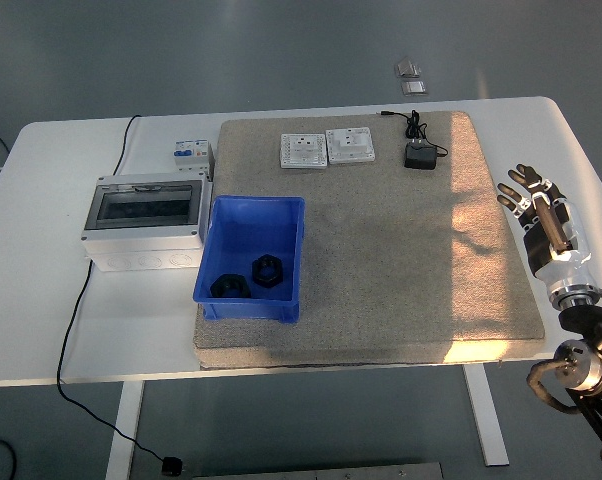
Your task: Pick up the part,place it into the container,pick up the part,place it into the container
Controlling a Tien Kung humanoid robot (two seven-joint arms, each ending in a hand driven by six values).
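Two black parts in the blue container, lower left of centre

Both nuts (231, 286) (268, 271) lie side by side in the near end of the bin (249, 216) on the beige mat (401, 260); the right hand (543, 218), at the frame's right edge, has its fingers spread and holds nothing

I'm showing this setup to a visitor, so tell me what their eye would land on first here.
The bright blue bin stands out most, sitting at the left edge of the beige mat with two black nuts lying in its near end. Next comes the robot's right hand, fingers spread and empty, over the table's right side beside the mat. A grey box with a clear lid sits just left of the bin.
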